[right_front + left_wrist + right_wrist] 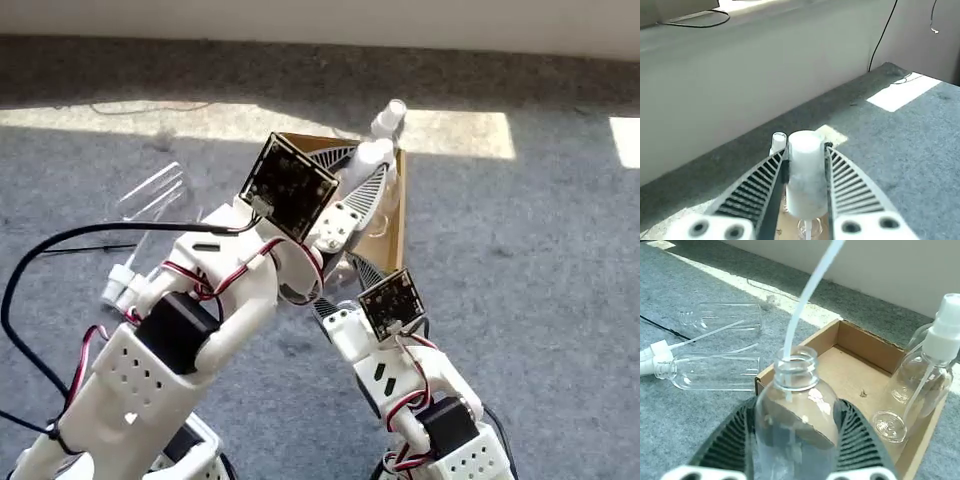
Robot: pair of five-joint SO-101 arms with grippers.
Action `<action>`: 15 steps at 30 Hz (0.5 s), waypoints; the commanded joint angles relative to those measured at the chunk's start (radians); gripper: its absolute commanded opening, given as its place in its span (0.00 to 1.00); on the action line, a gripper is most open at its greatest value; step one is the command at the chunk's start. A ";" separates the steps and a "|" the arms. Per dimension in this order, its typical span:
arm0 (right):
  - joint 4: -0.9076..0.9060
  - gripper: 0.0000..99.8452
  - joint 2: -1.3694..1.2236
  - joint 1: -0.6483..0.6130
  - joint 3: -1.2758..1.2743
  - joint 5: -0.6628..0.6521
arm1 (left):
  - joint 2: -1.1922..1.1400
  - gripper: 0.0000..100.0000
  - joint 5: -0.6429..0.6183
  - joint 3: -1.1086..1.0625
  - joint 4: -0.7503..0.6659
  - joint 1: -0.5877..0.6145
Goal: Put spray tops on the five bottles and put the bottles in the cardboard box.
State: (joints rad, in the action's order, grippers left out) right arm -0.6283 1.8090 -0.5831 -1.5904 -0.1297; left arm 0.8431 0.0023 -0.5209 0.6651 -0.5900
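High view: left arm [190, 340] raised, left gripper [362, 165] pinching spray top [372, 152].

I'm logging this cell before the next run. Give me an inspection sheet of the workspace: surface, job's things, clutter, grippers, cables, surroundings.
Surface: grey carpet, with a sunlit strip across it.
Job's things: brown cardboard box holds two capped clear plastic bottles with white spray tops. Two uncapped clear plastic bottles and two loose white spray tops lie on the carpet beside the box.
Clutter: a thin black strip on the carpet left of the box.
Grippers: left gripper is shut on a held white spray top. Its thin tube enters the neck of the held clear bottle, which the right gripper grips.
Cables: black cable loops on the carpet; red, white and black wires run along the arms.
Surroundings: pale wall.
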 commanded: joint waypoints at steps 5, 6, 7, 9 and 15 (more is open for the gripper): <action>0.015 0.00 0.007 -0.001 0.019 0.011 | 0.024 0.00 -0.009 -0.087 -0.003 -0.005; 0.015 0.00 0.008 -0.001 0.031 0.018 | 0.024 0.00 -0.009 -0.097 -0.003 -0.005; 0.015 0.00 0.008 0.001 0.045 0.044 | 0.024 0.00 -0.009 -0.108 -0.003 -0.005; 0.015 0.00 0.008 0.033 0.076 0.109 | 0.025 0.00 -0.009 -0.131 -0.003 -0.004; 0.015 0.00 0.008 0.090 0.101 0.157 | 0.025 0.00 -0.011 -0.180 -0.003 0.058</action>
State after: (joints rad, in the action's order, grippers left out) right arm -0.6283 1.8105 -0.5294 -1.5597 0.0100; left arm 0.8447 -0.0038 -0.7004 0.6651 -0.5715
